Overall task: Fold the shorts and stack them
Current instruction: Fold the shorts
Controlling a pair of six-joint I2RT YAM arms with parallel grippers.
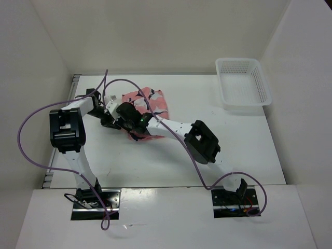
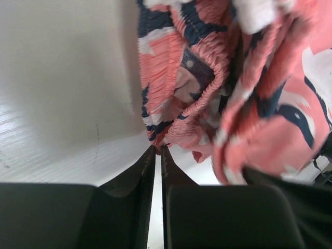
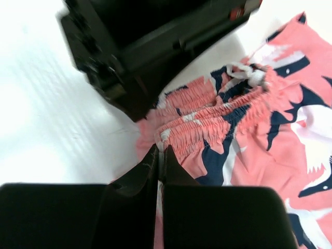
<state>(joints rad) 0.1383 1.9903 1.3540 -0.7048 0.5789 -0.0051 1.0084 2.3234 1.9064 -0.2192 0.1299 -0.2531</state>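
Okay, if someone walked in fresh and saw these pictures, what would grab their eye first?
The coral-pink, shark-printed shorts, bunched toward the far left, stand out against all the white. The left gripper and right gripper both meet there, each pinched shut on the gathered fabric. A white mesh basket sits at the far right.

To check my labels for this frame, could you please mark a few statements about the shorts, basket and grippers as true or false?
1. The shorts lie in the basket. False: they lie on the table, well to the left of the basket.
2. The left gripper and right gripper are both at the shorts. True.
3. The left gripper's jaws stand wide open. False: they are pinched together at the fabric's edge.
4. The gathered waistband shows in the right wrist view. True.
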